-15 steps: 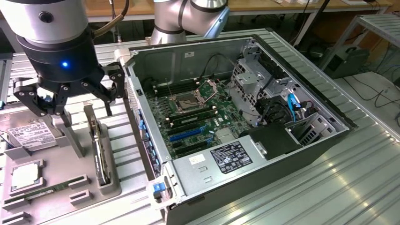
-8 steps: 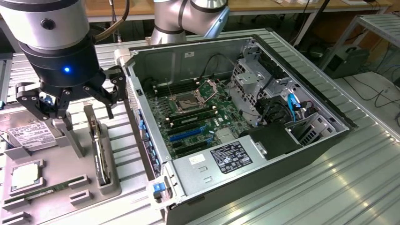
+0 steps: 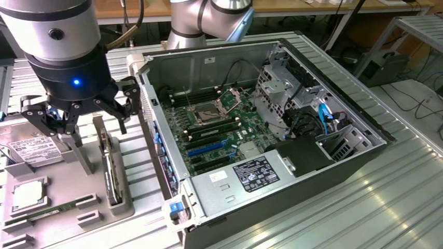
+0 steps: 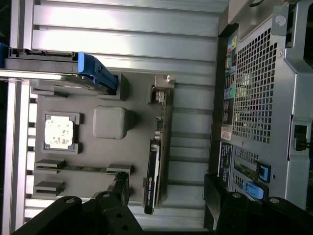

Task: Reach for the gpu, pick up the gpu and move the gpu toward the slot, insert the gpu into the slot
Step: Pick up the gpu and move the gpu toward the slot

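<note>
None of the task's steps was finished. The graphics card (image 3: 111, 168) stood on edge in its holder along the edge of the grey tray (image 3: 72, 179) nearest the computer case (image 3: 207, 194), untouched. The claw (image 3: 97, 128) hung above it, spread wide and holding nothing. Judging by this, lifting, carrying and seating the card in a slot (image 3: 205, 149) were all left. The card showed edge-on, its faces hidden. Which slot was meant could not be told.
</note>
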